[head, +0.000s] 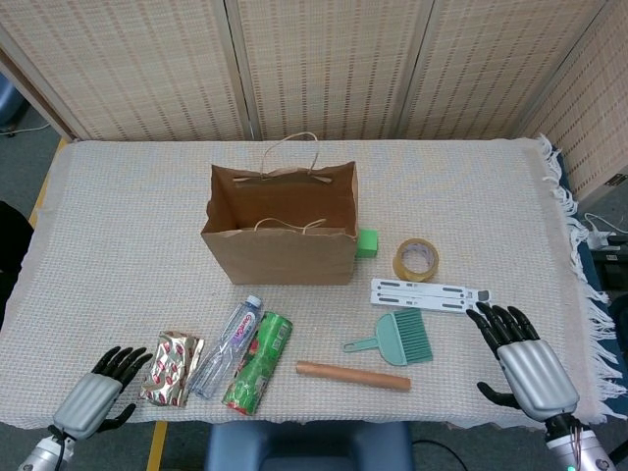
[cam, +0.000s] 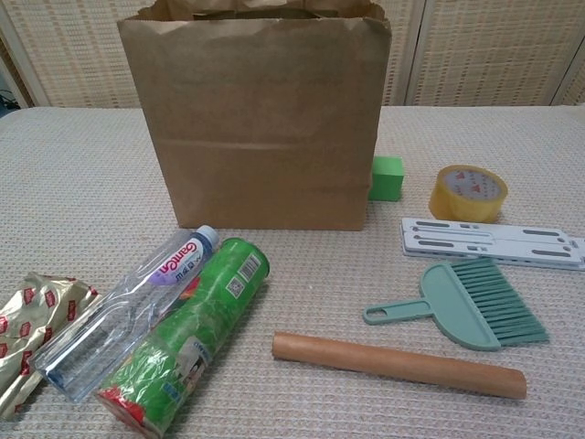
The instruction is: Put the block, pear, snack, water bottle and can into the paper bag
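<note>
Both robot hands empty at the bottom corners, task items still on the counter.

The paper bag (head: 281,228) stands open in the middle of the counter (head: 118,216), with the green block (head: 366,242) touching its right side. Lower left lie the snack (head: 171,368), water bottle (head: 226,346) and can (head: 259,362) side by side. The left robot hand (head: 96,397), fingers apart, sits just beside the snack; the right robot hand (head: 521,358) is spread near the brush (head: 397,340). No pear can be made out.

Open cloth ahead of my left hand (head: 93,400)

Beside it, snack (head: 171,367), water bottle (head: 226,346) and can (head: 259,362) crowd together, blocking sideways passage.
</note>
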`<state>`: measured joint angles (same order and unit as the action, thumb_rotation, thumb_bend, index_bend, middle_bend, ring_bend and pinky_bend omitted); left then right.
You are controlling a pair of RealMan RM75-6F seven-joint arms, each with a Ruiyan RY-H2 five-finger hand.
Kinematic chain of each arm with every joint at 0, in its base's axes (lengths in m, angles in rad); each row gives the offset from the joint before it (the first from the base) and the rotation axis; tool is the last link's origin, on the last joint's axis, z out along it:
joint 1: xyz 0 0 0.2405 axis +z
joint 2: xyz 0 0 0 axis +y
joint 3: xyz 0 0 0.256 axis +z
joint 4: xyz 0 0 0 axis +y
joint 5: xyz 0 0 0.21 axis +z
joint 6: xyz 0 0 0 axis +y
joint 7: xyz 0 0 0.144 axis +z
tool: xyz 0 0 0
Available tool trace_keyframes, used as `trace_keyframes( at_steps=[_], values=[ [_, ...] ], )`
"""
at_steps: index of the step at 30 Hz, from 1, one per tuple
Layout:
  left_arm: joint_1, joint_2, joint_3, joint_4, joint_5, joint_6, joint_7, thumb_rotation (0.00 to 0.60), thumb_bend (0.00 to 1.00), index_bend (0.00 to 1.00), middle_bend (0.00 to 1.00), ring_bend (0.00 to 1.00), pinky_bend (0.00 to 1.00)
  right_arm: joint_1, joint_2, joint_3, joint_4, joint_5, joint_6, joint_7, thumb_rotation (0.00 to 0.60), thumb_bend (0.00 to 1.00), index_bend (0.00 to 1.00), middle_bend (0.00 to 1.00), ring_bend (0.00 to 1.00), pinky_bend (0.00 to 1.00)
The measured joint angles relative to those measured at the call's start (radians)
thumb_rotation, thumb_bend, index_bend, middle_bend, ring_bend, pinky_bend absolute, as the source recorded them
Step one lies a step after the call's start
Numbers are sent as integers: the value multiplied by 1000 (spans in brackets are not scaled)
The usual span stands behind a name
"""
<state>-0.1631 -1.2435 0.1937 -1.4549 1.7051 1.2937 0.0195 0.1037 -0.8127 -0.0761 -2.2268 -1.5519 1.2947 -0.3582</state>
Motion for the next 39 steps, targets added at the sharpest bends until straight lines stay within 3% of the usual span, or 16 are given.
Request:
trace_keyframes(
  at_steps=[14, 39],
  values=[
    [27, -64, 2, -18, -17, -5, 71, 600, 371, 0, 0, 0, 17, 0, 5, -1, 2, -4, -6, 9, 600, 95, 0, 0, 0, 0],
    [-20, -183, -56, 37, -38, -49, 125, 600, 374, 0, 0, 0, 18, 3, 0, 3, 1, 14, -15, -3, 600, 96, 0, 0, 0, 0]
  ],
)
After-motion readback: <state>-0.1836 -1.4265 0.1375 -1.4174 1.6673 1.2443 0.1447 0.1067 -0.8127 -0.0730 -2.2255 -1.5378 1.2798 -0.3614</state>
